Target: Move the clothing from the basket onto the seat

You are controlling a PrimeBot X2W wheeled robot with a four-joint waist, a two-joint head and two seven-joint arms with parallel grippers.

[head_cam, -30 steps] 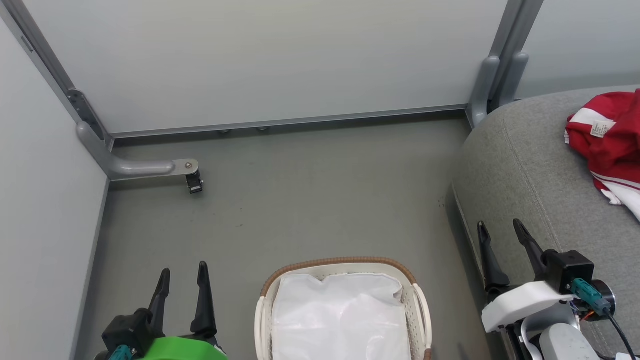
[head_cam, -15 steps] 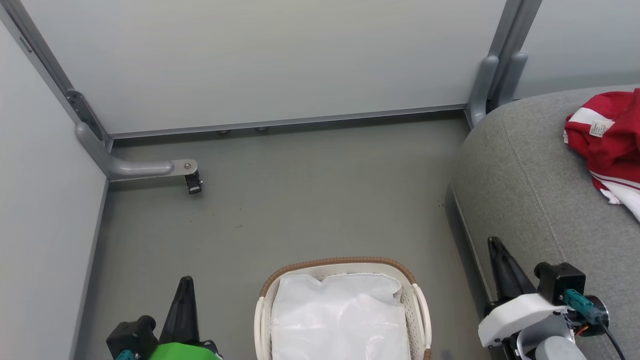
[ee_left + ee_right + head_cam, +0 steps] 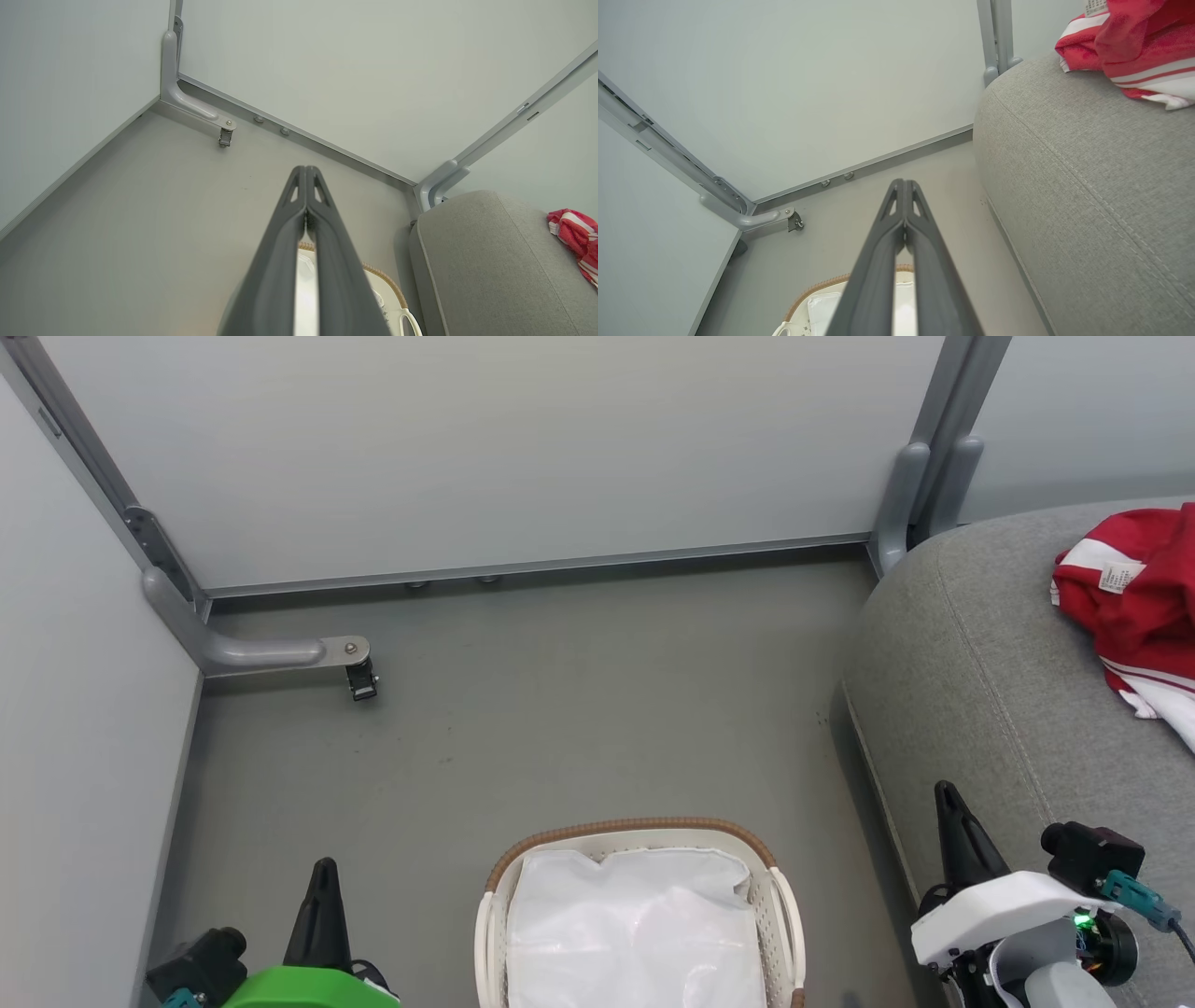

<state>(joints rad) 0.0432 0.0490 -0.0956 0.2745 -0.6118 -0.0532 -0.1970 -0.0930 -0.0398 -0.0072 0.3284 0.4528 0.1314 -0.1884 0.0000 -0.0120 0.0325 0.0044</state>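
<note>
I see my left gripper (image 3: 323, 870) and right gripper (image 3: 945, 793) clenched on nothing either side of the basket (image 3: 635, 827), clothing (image 3: 1134, 611) lying on the seat (image 3: 980, 663).

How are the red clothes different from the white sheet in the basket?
The clothing is bright red with white stripes; the liner sheet is plain glossy white. The clothing lies bunched on the grey seat; the liner sheet lies inside the basket. The clothing has a small label; the liner sheet shows none. Both are rumpled.
</note>
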